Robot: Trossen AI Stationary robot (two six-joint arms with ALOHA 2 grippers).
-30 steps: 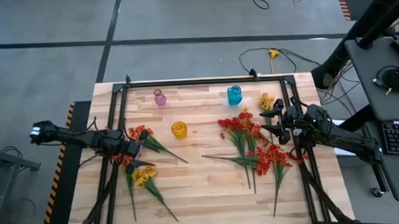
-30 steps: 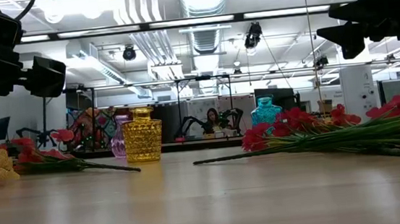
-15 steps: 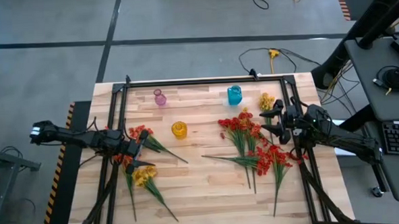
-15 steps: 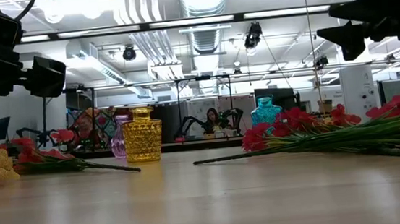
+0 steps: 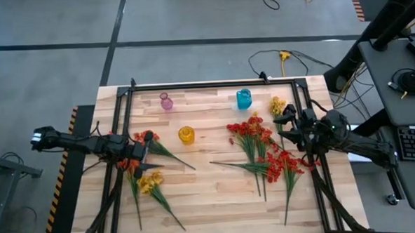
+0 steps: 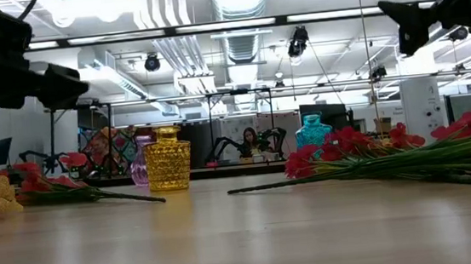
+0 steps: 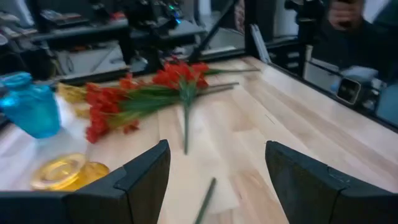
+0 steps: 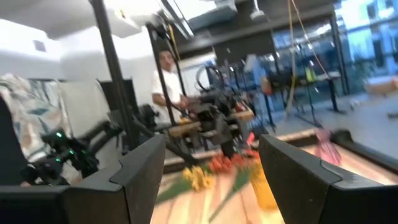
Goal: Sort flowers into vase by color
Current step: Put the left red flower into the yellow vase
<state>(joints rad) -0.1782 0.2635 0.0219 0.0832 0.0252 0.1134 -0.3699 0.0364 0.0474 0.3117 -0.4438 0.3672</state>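
Note:
Red-orange sprigs lie flat on the table in a bunch (image 5: 254,134) and a second bunch (image 5: 280,164) on the right, with a yellow sprig (image 5: 277,105) behind them. On the left lie two red sprigs (image 5: 147,139) and a yellow sprig (image 5: 151,182). Three vases stand upright: yellow (image 5: 186,135), pink (image 5: 166,101), blue (image 5: 243,98). My left gripper (image 5: 147,151) (image 7: 214,149) hangs open above the left sprigs. My right gripper (image 5: 284,126) (image 8: 211,143) hangs open above the right bunch's right side, well clear of the table (image 6: 396,15).
A black metal frame (image 5: 213,83) runs along the far edge and both sides of the wooden table. The middle of the table (image 5: 210,186) holds only stems at its edges. A person (image 6: 249,141) sits in the room beyond the far edge.
My right gripper has risen above the red bunch and drawn slightly toward the table's right edge. My left gripper has shifted a little toward the table's right, over the left sprigs. The flowers and vases have stayed put.

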